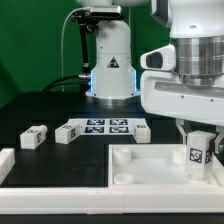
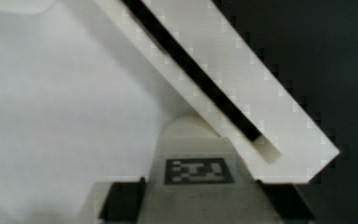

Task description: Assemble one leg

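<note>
My gripper (image 1: 198,150) is shut on a leg (image 1: 197,148), a stubby white block with a marker tag, and holds it upright over the near right corner of the large white panel (image 1: 150,165). In the wrist view the leg (image 2: 201,160) sits between my two dark fingertips (image 2: 126,198), its tag facing the camera, with the panel's raised rim (image 2: 211,75) running diagonally behind it. Three more legs lie on the black table: one (image 1: 33,137) at the exterior view's left, one (image 1: 68,131) beside the marker board, one (image 1: 142,131) behind the panel.
The marker board (image 1: 105,126) lies flat at the table's middle back. A white rail (image 1: 8,165) runs along the exterior view's left and front edges. The arm's white base (image 1: 110,60) stands at the back.
</note>
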